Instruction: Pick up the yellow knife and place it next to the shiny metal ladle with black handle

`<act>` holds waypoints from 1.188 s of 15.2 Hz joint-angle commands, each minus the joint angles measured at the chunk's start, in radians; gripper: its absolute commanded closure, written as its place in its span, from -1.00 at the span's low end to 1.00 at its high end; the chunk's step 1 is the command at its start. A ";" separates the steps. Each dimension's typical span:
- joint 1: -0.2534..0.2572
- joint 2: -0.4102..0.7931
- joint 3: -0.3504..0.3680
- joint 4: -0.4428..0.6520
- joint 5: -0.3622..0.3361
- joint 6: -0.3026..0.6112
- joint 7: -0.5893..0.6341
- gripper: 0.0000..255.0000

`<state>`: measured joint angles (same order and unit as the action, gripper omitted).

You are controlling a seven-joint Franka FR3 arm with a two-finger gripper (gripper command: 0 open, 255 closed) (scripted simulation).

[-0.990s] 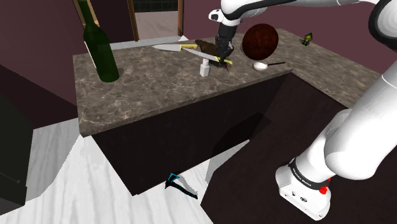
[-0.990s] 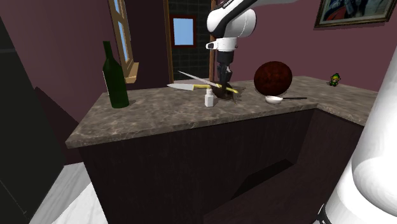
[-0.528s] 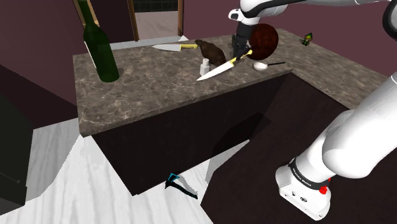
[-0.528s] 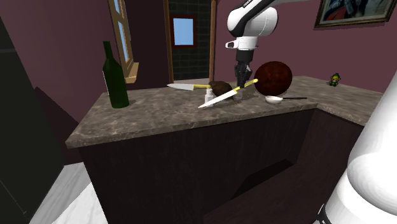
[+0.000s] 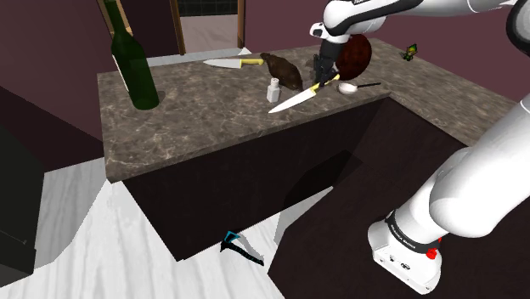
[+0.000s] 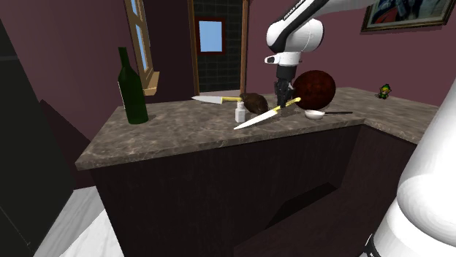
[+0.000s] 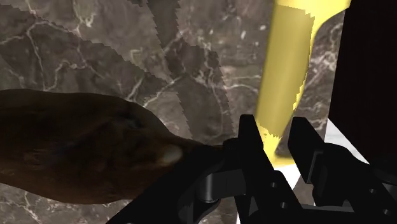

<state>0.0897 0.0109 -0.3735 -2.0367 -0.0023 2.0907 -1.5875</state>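
Progress is running past halfway: the black gripper (image 5: 324, 73) is clasping the yellow-handled, silver-bladed knife (image 5: 293, 97) between its narrowed fingers (image 7: 254, 143), holding it tilted, tip down, over the dark marbled bench (image 5: 195, 119) just beside the pale-bowled ladle with a thin black handle (image 5: 350, 87), so only lowering and releasing are remaining. What the tall dark green bottle (image 5: 134, 66) and the small white shaker (image 5: 273, 89) are holding cannot be told.
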 commanded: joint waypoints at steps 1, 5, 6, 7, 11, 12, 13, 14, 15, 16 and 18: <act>0.000 0.009 0.000 -0.020 0.004 0.029 -0.002 1.00; -0.001 0.031 -0.001 -0.051 0.014 0.080 -0.009 1.00; -0.002 0.037 -0.001 -0.059 0.016 0.093 -0.011 1.00; -0.002 0.043 -0.001 -0.066 0.019 0.106 -0.013 1.00; -0.004 0.070 0.000 -0.092 0.032 0.157 -0.022 1.00; -0.004 0.075 0.000 -0.096 0.035 0.167 -0.024 1.00; -0.004 0.075 0.000 -0.096 0.035 0.167 -0.024 1.00; -0.004 0.075 0.000 -0.096 0.035 0.167 -0.024 1.00; -0.004 0.075 0.000 -0.096 0.035 0.167 -0.024 1.00; -0.004 0.075 0.000 -0.096 0.035 0.167 -0.024 1.00; -0.004 0.075 0.000 -0.096 0.035 0.167 -0.024 1.00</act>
<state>0.0855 0.0858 -0.3732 -2.1331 0.0329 2.2570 -1.6111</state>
